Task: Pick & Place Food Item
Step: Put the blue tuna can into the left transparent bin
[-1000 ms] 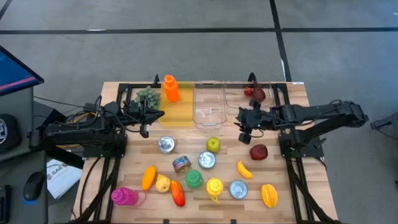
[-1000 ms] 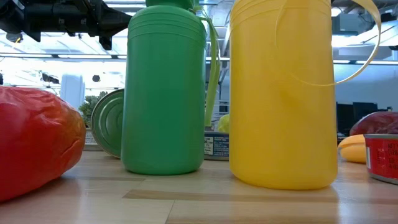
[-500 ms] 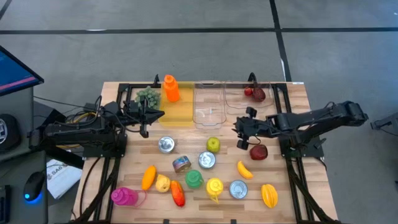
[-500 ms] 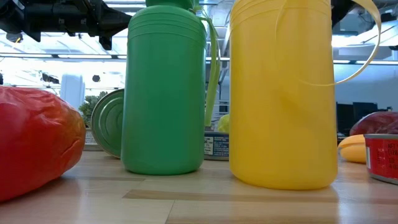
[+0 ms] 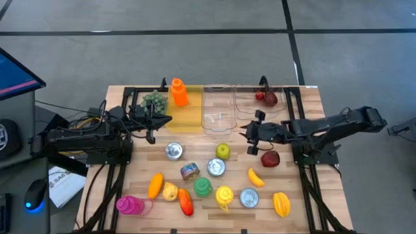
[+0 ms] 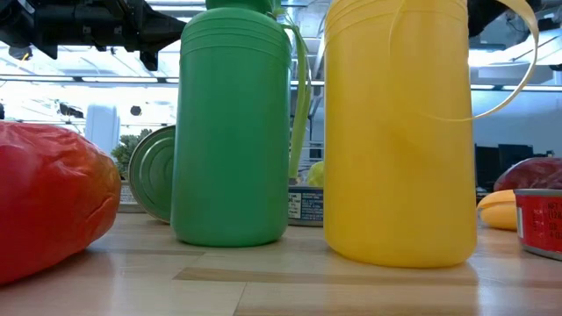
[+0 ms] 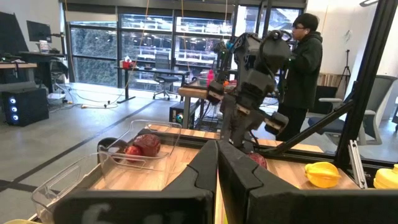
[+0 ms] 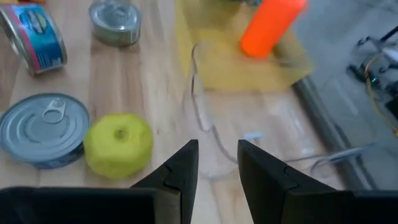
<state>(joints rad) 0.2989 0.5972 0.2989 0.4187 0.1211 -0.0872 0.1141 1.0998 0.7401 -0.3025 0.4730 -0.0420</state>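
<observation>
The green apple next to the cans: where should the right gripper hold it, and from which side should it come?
Probably from straight above. The green apple sits upright with its stem dimple up, and a can lies close beside it. The right gripper, open and empty, should close across the apple's widest middle, on the two sides facing away from that can.

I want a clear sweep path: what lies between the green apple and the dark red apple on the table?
In the high view, only the right gripper hangs between green apple and dark red apple; otherwise bare wood.
</observation>
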